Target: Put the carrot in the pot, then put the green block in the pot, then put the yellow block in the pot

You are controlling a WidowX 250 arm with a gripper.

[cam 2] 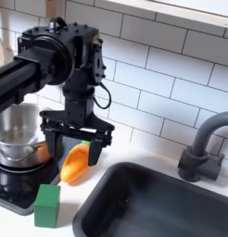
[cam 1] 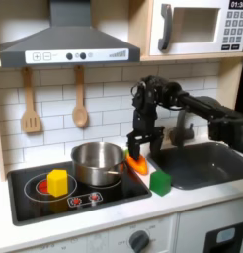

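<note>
Steel of the pot shone at the back right of the toy stovetop in the first exterior view, its rim at about nine o'clock from the gripper. In the second exterior view the pot sat at the left edge, partly cut off. The gripper hung with its fingers spread wide, one to each side of the carrot, and neither finger could be seen pressing on it. The carrot lay tilted on the counter just beside the pot's wall, at three o'clock from the pot in the first exterior view. The green block rested on the counter at about five o'clock from the carrot in the first exterior view, near it but apart; in the second exterior view the green block stood at seven o'clock from the carrot. The yellow block sat on the stovetop's red burner ring at eight o'clock from the pot, well apart from the gripper. The sink lay at four o'clock from the gripper in the second exterior view, with the grey faucet behind it.
</note>
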